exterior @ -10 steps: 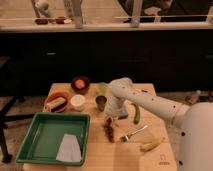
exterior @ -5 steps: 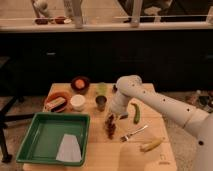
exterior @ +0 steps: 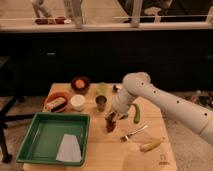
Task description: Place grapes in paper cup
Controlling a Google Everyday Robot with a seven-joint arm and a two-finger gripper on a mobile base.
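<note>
The gripper (exterior: pixel 113 117) points down over the middle of the wooden table (exterior: pixel 107 156), its fingers pressed together on the upper end of the grapes (exterior: pixel 110 125), which hang as a dark red lump directly beneath it; whether the bunch's lower end touches the tabletop cannot be told. The paper cup (exterior: pixel 77 102) stands upright to the left of the grapes, apart from them. Between the two, just beside the paper cup, stands a small dark metal cup (exterior: pixel 101 103), and behind that a pale green cup (exterior: pixel 102 88). A green chili-shaped vegetable (exterior: pixel 136 113) lies just right of the gripper, partly under the white arm (exterior: pixel 165 102) that reaches in from the right. A fork (exterior: pixel 134 133) lies in front of the vegetable, and a banana (exterior: pixel 151 145) nearer the front right edge. A dark bowl (exterior: pixel 80 84) and an orange dish (exterior: pixel 56 101) sit at the back left. A green tray (exterior: pixel 47 131) fills the front left, with a white sheet (exterior: pixel 68 148) in it.
</note>
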